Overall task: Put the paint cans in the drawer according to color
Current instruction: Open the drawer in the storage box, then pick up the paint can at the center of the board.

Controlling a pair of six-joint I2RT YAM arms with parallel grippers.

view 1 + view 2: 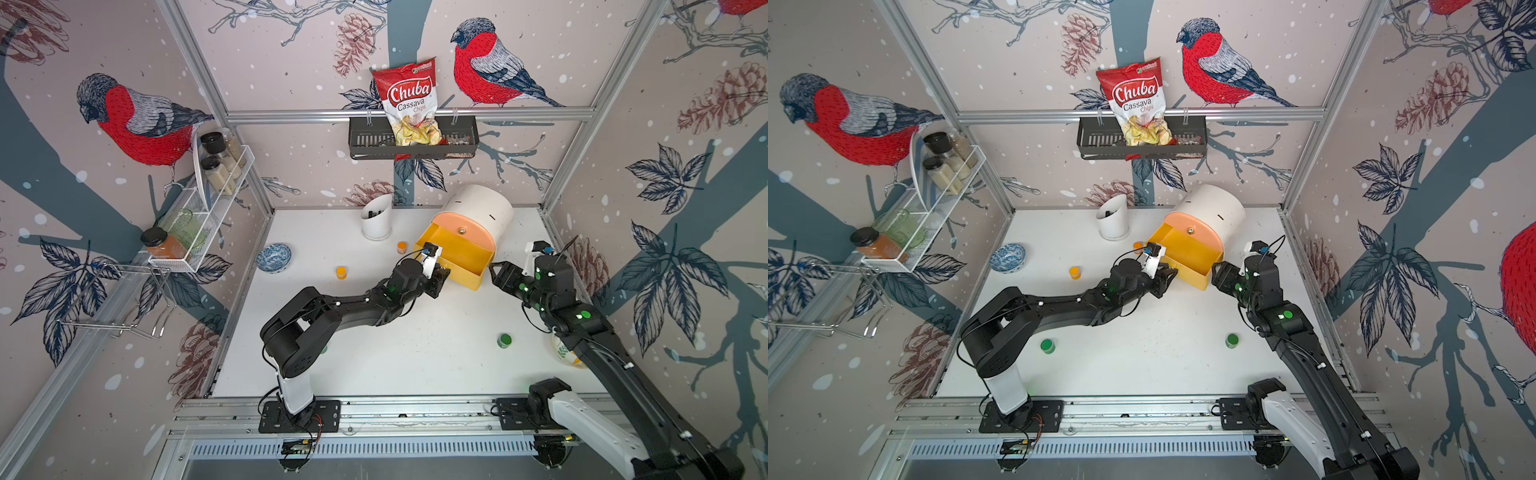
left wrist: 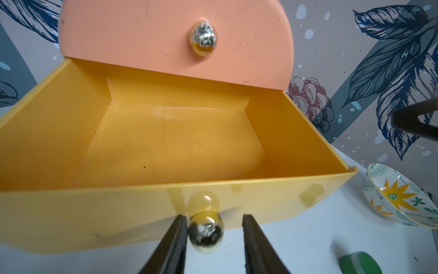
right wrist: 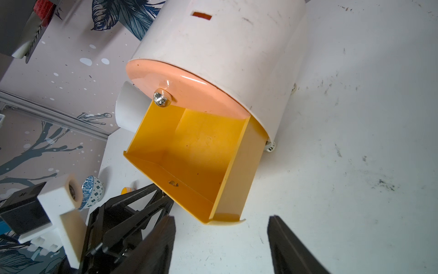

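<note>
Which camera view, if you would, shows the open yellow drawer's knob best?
The left wrist view: the knob sits large and sharp inside the open left claw. In both top views that claw covers it. The right wrist view shows only its screw end inside the yellow drawer.

Light: you get bright, even overhead light | Shadow: soft, inside yellow drawer (image 3: 201, 154) and under it | Glare: sheen on peach front (image 3: 189, 95) above drawer | Blur: drawer's knob (image 2: 205, 233) soft close-up | Distortion: both top views stretch far from drawer
</note>
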